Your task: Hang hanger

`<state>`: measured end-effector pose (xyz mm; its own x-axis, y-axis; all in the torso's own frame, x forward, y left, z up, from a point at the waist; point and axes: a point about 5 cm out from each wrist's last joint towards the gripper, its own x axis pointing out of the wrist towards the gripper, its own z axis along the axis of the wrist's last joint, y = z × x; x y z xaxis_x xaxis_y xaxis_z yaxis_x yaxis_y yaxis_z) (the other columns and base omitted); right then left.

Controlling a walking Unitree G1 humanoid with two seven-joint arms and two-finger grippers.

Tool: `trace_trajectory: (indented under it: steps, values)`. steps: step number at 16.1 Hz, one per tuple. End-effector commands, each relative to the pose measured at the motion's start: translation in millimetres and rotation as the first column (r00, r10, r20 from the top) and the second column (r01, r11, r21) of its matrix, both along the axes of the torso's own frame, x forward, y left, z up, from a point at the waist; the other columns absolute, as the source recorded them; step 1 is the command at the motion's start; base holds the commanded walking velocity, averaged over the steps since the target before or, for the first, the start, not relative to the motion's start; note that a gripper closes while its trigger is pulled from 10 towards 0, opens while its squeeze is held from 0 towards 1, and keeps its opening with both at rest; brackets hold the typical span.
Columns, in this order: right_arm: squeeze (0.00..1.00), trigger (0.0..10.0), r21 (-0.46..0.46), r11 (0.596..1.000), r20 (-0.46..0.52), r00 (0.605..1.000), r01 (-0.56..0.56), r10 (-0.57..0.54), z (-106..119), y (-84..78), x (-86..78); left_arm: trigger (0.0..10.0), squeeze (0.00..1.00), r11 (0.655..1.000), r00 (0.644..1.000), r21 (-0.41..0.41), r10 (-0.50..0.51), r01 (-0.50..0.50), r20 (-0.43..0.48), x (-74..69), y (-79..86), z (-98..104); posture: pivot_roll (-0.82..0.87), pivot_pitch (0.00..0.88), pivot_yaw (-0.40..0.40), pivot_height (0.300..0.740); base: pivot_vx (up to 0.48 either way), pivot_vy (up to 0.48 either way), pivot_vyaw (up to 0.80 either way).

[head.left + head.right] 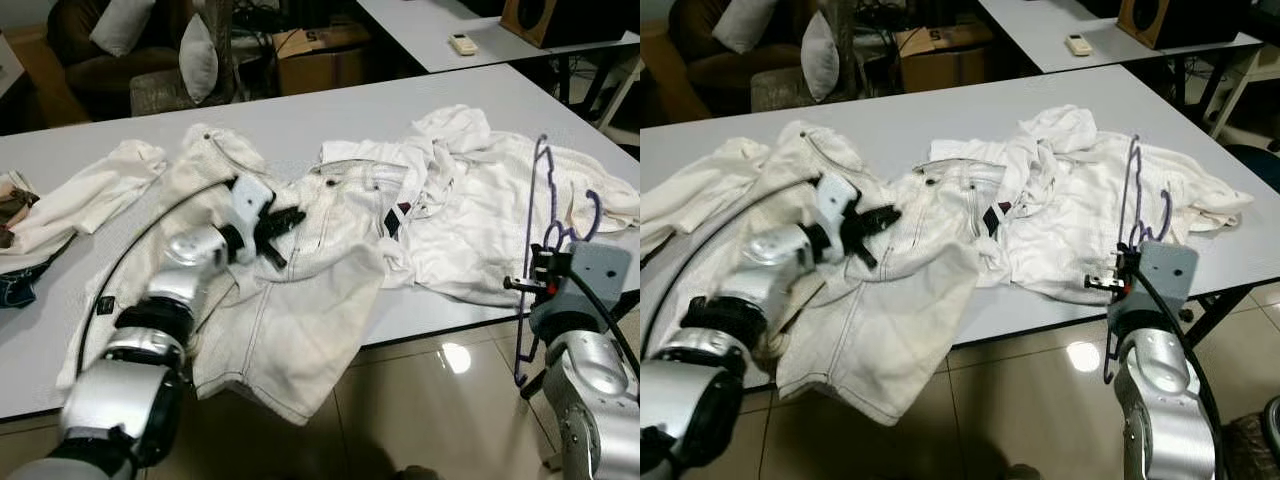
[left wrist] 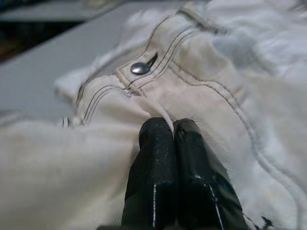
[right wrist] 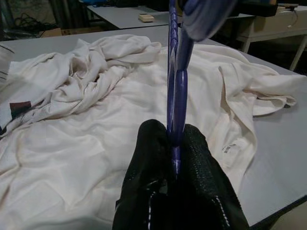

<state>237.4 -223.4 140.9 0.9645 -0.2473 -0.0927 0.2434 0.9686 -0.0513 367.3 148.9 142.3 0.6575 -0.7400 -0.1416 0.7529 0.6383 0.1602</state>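
Nearest, at the right near edge of the counter (image 1: 300,125), the right gripper (image 3: 175,143) is clamped on a purple hanger (image 1: 535,230), held upright beside a crumpled white shirt (image 1: 470,200). To the left, the left gripper (image 1: 285,222) has its fingers pressed together, tips pinching a fold of white jeans (image 1: 300,300) draped over the near edge.

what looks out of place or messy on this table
The white jeans sag off the table's front edge, with crumpled white shirts piled beside them. The right gripper holds a purple hanger with nothing on it.
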Motion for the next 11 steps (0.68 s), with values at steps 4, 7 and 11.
trace_trajectory:
  steps: [4, 7, 11]
  values:
    - [0.0, 10.0, 0.01, 1.0, 0.028, 1.0, -0.003, 0.003, 3.9, -4.7, 4.1, 0.0, 0.0, 0.965, 0.933, 0.029, -0.261, 0.262, 0.247, 10.9, 3.5, 86.8, -0.24, 0.0, 0.11, 0.74, 0.0, 0.0, 0.0]
    - [0.0, 10.0, 0.019, 1.0, 0.043, 0.999, -0.012, 0.012, 6.4, -4.0, 10.4, 0.0, 0.0, 0.931, 0.836, 0.229, -0.356, 0.283, 0.417, 16.9, 5.8, 159.0, -0.22, 0.0, 0.096, 0.74, 0.0, 0.0, 0.0]
    - [0.0, 10.0, 0.063, 0.998, 0.055, 0.998, 0.026, -0.03, 4.1, -4.7, 8.2, 0.0, 0.0, 0.848, 0.732, 0.123, -0.51, 0.515, 0.451, 7.8, -9.4, 214.7, -0.22, 0.0, 0.114, 0.74, 0.0, 0.0, 0.0]
